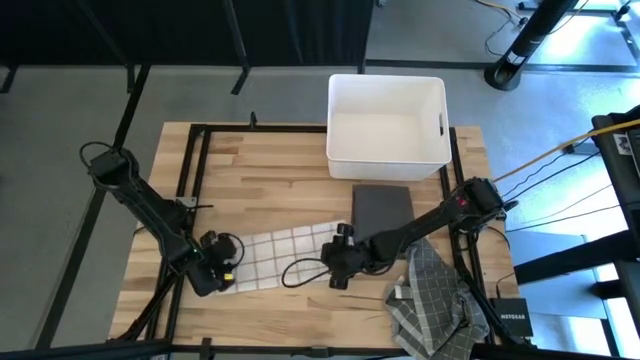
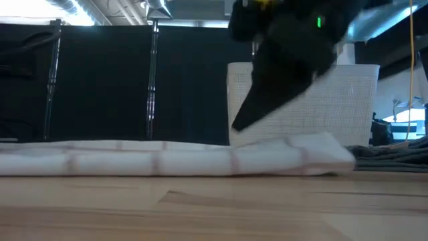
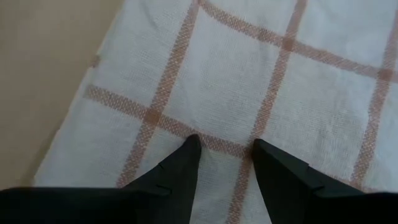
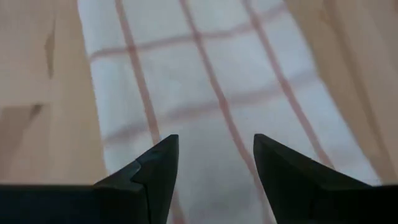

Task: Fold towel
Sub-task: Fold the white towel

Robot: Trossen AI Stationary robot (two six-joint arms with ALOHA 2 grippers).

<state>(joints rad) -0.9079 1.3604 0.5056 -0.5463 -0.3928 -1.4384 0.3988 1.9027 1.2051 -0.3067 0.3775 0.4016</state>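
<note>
While the checked towel (image 1: 285, 255) lay flat in a long strip just to the left of the folded grey cloth (image 1: 381, 208), both grippers stood over its two ends.

Left gripper (image 3: 225, 149) pressed its parted fingertips into the weave at the end farthest from that cloth, nothing pinched; right gripper (image 4: 214, 149) hovered spread above the nearer end, likely so both ends could be lifted together for a fold.

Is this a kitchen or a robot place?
Probably a robot lab, not a kitchen. A wooden table sits in a black metal frame, black curtains hang behind it, and cables trail across the grey floor. A white bin stands on the table.
</note>
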